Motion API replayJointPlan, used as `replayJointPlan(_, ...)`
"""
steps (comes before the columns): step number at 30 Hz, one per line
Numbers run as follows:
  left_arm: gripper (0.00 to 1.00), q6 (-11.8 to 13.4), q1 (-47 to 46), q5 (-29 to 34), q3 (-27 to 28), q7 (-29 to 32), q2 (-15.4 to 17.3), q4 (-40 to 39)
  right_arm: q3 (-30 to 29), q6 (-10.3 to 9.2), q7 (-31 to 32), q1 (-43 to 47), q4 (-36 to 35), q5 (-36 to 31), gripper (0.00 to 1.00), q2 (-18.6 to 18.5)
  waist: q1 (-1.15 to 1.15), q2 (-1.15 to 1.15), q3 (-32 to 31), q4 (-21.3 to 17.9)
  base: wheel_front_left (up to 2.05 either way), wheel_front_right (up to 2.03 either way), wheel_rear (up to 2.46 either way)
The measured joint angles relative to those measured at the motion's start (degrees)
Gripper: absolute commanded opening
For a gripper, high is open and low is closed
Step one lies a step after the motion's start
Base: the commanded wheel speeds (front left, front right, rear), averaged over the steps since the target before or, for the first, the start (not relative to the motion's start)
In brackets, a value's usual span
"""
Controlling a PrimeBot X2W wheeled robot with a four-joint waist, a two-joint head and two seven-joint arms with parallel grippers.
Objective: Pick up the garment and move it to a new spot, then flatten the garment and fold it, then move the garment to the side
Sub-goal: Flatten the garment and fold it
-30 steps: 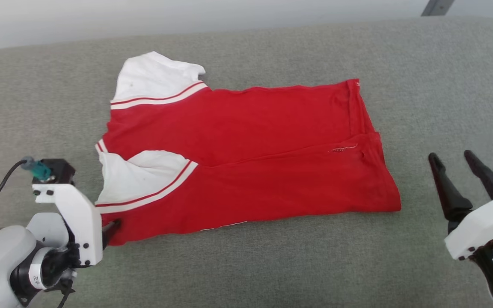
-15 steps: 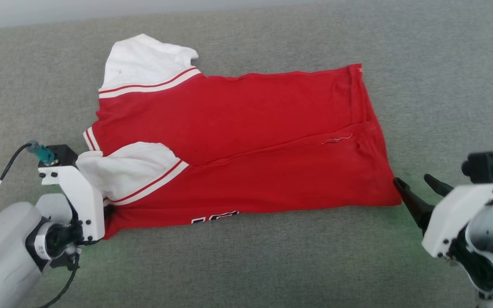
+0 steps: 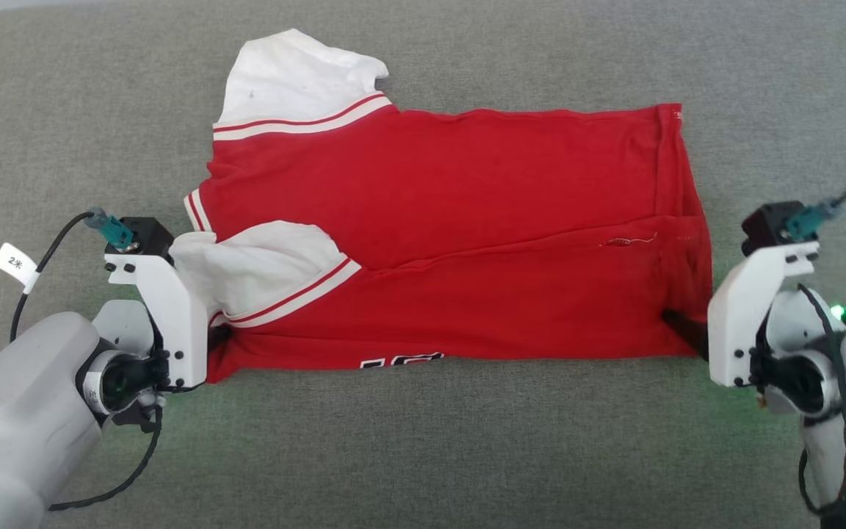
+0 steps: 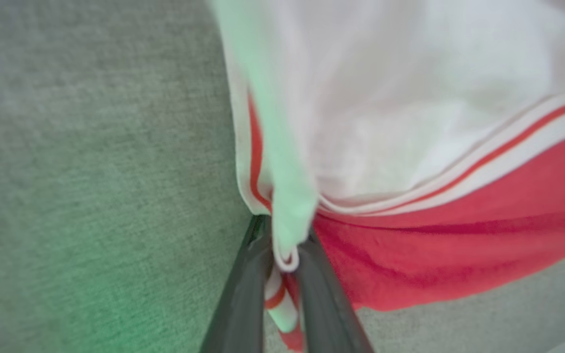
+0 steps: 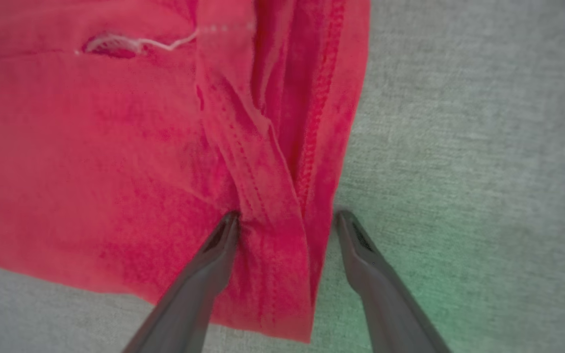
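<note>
Red cloth sat between the right pincer's fingers, whereas half a second before that pincer had been just off the garment's corner, on bare surface; the head camera had also swung, so the whole scene sat differently in its view; the left pincer kept its place at the sleeve end. The grey woven surface filled the scene, with a green glow on it near each pincer. The garment lay flat and folded lengthwise in the middle, sleeves toward 9 o'clock, hem toward 3 o'clock, one white sleeve jutting out at 11 o'clock and a strip of black-and-white print peeping out at its 6 o'clock edge. The left pincer, at the garment's 8 o'clock corner, was pressed together on the striped cuff of the nearer white sleeve; the right pincer, at the 4 o'clock corner, stood spread, one finger on the red cloth, the other on the grey surface just beside the hem.
</note>
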Motion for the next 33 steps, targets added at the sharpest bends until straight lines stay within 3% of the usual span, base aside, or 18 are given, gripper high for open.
replayJointPlan(1,0.00,-0.27,-0.15,0.00,0.01,-0.02,-0.19,0.32,0.79,0.00,1.21,-0.81,0.71,0.04,0.34,-0.46,0.00,0.00,0.10,0.16,0.00,0.00,0.00)
replayJointPlan(2,0.00,-0.46,-0.27,0.02,0.00,-0.04,-0.47,0.62,1.40,0.00,2.18,-1.41,1.20,0.36,0.00,-0.81,0.00,0.00,0.16,0.30,0.00,0.00,0.00)
replayJointPlan(10,0.00,-1.44,-0.66,-0.09,0.05,-0.10,-0.86,0.80,1.75,0.01,4.44,-0.87,-1.52,4.61,0.00,-3.56,0.00,0.00,-0.25,0.92,0.00,0.00,0.00)
replayJointPlan(14,0.00,0.12,-0.37,-0.60,0.16,1.44,0.80,-2.57,0.77,0.02,7.21,1.52,-6.44,7.37,0.00,-5.33,0.00,-0.01,-0.95,0.97,0.00,0.00,0.00)
replayJointPlan(19,0.00,4.31,1.13,-0.46,-0.05,2.72,4.86,-11.06,-1.81,0.03,11.25,5.34,-13.06,9.50,0.00,-6.67,0.00,-0.02,-1.96,1.09,0.00,0.00,0.00)
replayJointPlan(25,0.00,12.04,6.13,-1.19,-0.62,5.00,10.70,-24.76,-5.90,0.03,15.83,11.35,-20.90,10.69,0.00,-8.23,0.00,-0.02,-2.86,1.69,0.00,0.00,0.00)
replayJointPlan(26,0.00,12.04,6.13,-1.19,-0.62,5.00,10.70,-24.76,-5.90,0.03,15.83,11.35,-20.90,10.69,0.00,-8.23,0.00,-0.02,-2.86,1.69,0.00,0.00,0.00)
replayJointPlan(28,0.00,15.96,8.90,-2.46,-0.78,5.50,13.56,-31.17,-7.79,0.03,16.97,14.21,-23.47,11.00,0.00,-8.14,0.01,-0.01,-2.95,1.74,0.00,0.00,0.00)
replayJointPlan(33,0.00,19.42,12.14,-3.01,-1.75,5.63,14.78,-36.07,-8.87,0.03,16.41,17.18,-24.08,9.93,0.00,-6.59,0.01,-0.02,-2.84,1.67,0.00,0.00,0.00)
